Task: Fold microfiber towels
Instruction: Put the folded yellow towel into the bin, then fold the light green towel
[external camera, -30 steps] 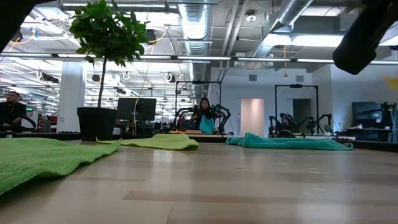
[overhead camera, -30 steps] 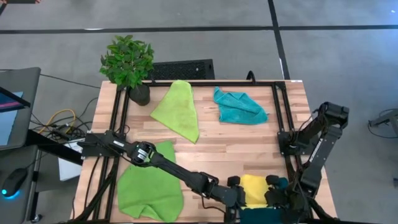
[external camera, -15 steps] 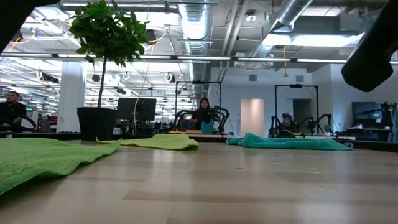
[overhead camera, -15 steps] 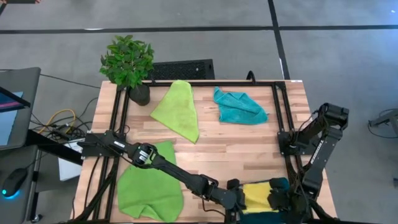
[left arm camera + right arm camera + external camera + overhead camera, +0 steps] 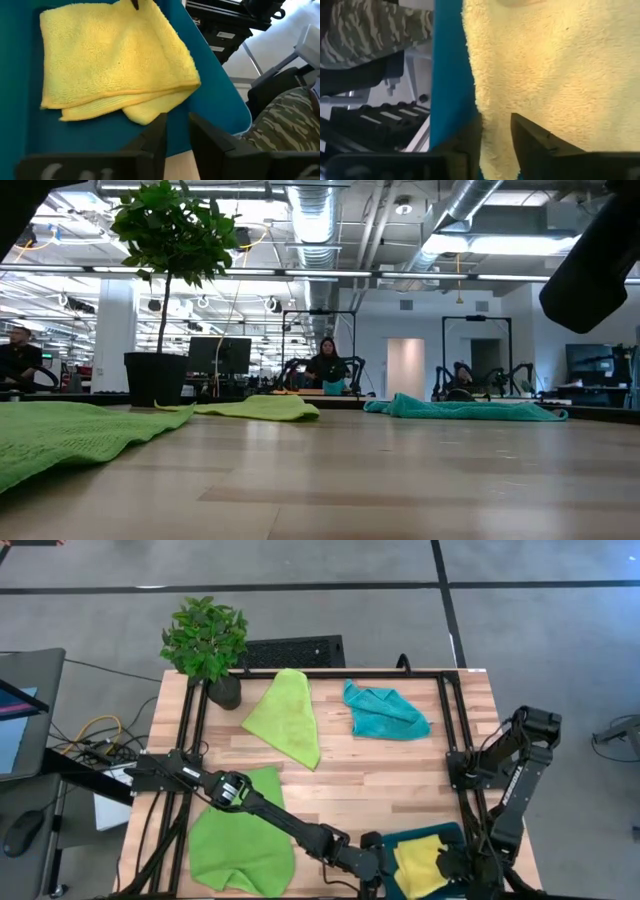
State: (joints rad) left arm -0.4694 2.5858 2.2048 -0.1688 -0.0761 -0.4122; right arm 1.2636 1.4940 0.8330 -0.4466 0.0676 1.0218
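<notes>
yellow towel [image 5: 420,860] folded, near edge | two green towels [image 5: 240,840] spread | turquoise towel [image 5: 385,712] crumpled, far side

robotics lab: exposed ducts [image 5: 318,220], robot rigs [image 5: 470,370]

Potted plant [image 5: 205,640] at the table's [image 5: 380,775] far-left corner — black grille [image 5: 292,651] just beside it.

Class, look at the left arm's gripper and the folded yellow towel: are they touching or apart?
Apart. In the left wrist view the left gripper has its fingers parted just short of the yellow towel's folded edge, with teal surface showing between them.
</notes>
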